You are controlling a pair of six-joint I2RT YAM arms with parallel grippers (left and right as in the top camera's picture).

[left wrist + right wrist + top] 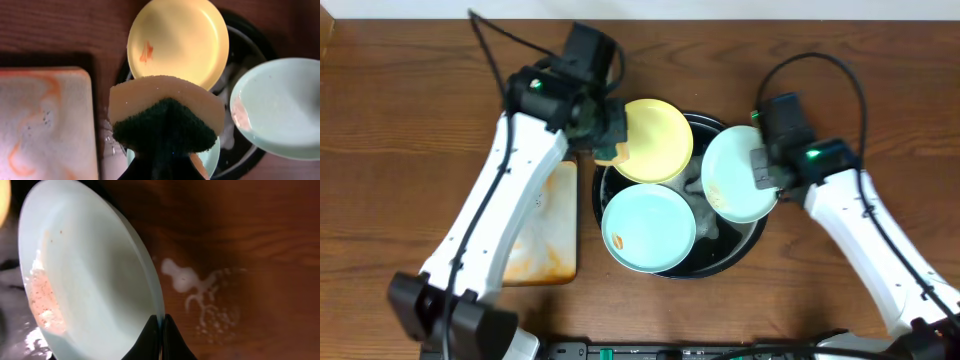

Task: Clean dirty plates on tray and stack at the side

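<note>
The right gripper (161, 326) is clenched on the rim of the whitish mint plate (735, 172), holding it tilted over the right side of the black tray (708, 122). The plate's hollow face and orange-smeared edge are turned toward the tray's middle, and from above it reads as an oval running front to back. The left gripper (608, 140) grasps a yellow-and-green sponge (165, 112), long side across the jaws, at the left edge of the pale yellow plate (658, 138), while the light blue plate (648, 228) lies flat in the tray.
</note>
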